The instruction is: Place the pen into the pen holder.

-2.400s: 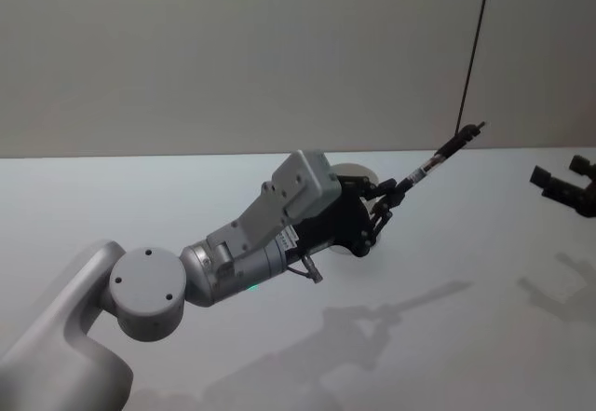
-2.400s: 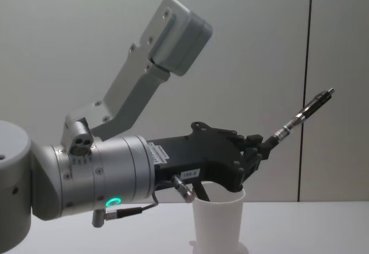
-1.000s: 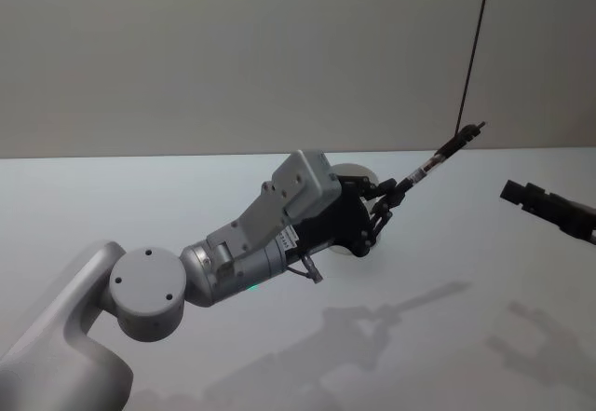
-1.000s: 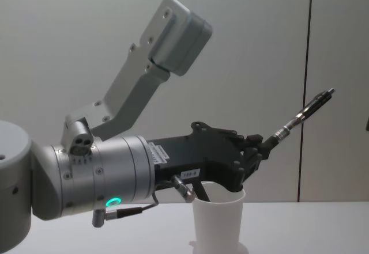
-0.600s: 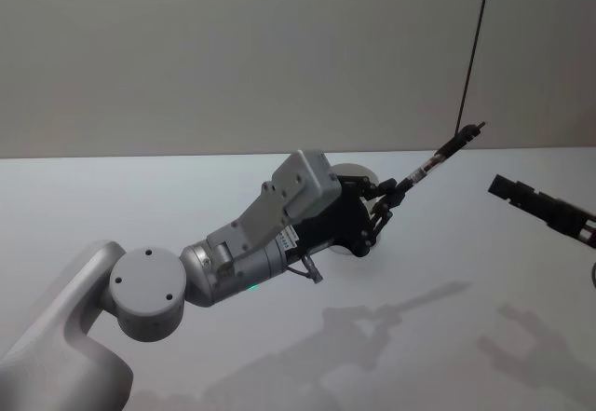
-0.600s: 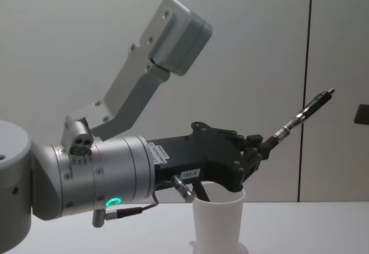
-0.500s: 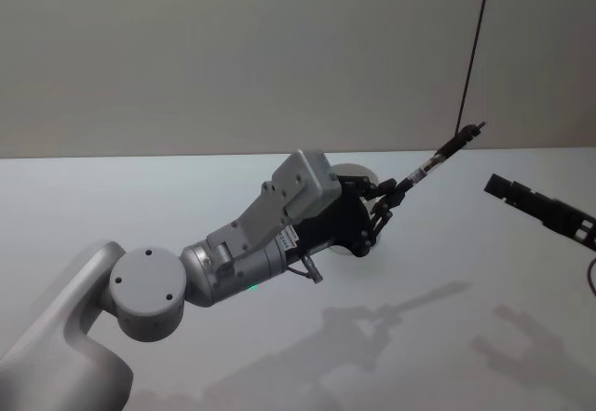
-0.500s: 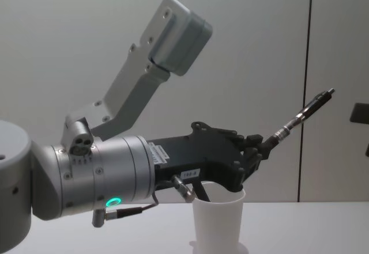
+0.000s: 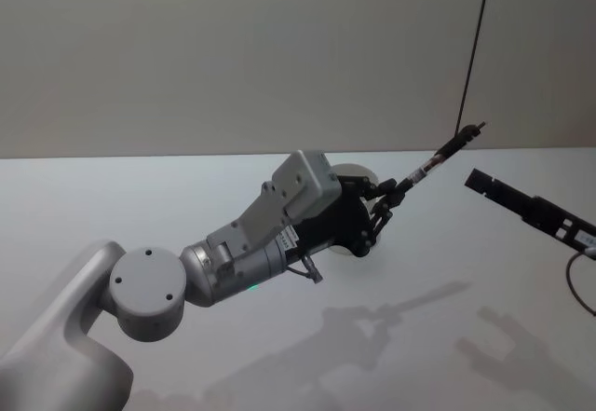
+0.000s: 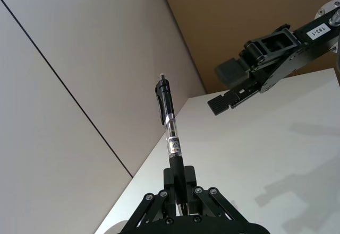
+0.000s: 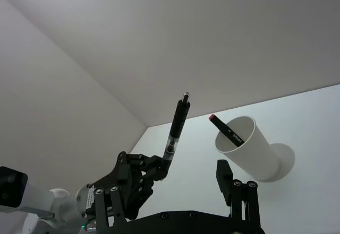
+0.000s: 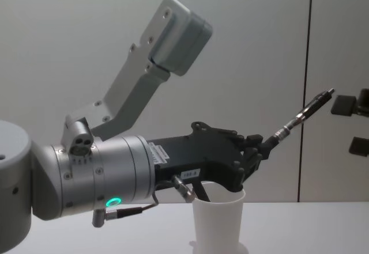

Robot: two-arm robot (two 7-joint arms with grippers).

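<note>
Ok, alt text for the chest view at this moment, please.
The left gripper holds a black pen tilted up to the right, above a white paper cup on the table. The right gripper comes in open at the right edge, beside the pen's tip.

The pen (image 10: 171,138) is black with a clear middle, the pen holder (image 11: 249,148) plain white, both pincers black.

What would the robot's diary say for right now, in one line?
left hand: shut on pen, above pen holder | right hand: open, near pen tip | second pen: in holder
</note>
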